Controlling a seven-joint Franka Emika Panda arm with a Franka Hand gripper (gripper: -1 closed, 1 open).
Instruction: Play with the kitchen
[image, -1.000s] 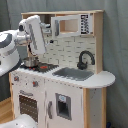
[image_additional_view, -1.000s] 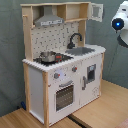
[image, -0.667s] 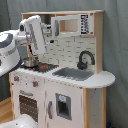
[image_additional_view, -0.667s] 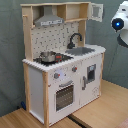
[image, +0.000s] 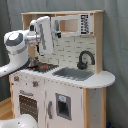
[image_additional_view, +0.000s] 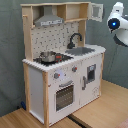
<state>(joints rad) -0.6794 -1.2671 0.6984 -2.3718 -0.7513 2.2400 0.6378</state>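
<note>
Claw (image: 36, 61) sits left of centre in the first exterior view, high up by the microwave's left edge, over the stove end; can't tell if its fingers are apart or together; arm reaches in from the frame's left edge; the kitchen (image: 70, 95) fills the middle of both exterior views; small pot (image_additional_view: 48, 56) on the stove, black faucet (image_additional_view: 75, 39) behind the sink (image_additional_view: 82, 50), grey hood (image_additional_view: 49, 19) upper left in the second exterior view; oven door (image_additional_view: 65, 96) closed below; kitchen stands on a wooden table (image_additional_view: 95, 117).

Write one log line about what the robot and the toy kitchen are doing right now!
arm: raised over stove side | end effector: by microwave | kitchen: upright | pot: on stove | faucet: beside sink | oven door: shut
</note>
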